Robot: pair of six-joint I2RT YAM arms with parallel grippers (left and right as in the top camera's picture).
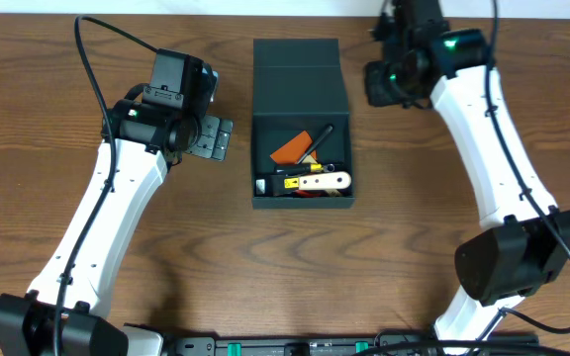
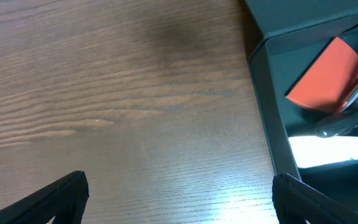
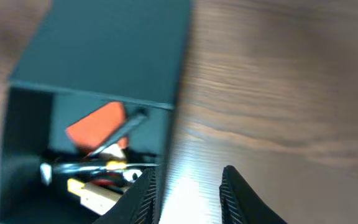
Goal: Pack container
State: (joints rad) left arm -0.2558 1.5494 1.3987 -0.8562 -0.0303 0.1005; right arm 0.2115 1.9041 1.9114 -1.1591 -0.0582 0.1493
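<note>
Container (image 1: 301, 124) centre frame, lid flap back. Left gripper (image 1: 218, 138) spread wide beside its left wall; right gripper (image 3: 189, 180) parted narrower at its right edge, wood table (image 1: 87, 297) either side.

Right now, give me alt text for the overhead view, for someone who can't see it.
An open dark container sits in the middle of a wooden table, lid flapped back, with an orange piece and a pale-handled tool inside. The left gripper and right gripper flank it, both open and empty.
</note>
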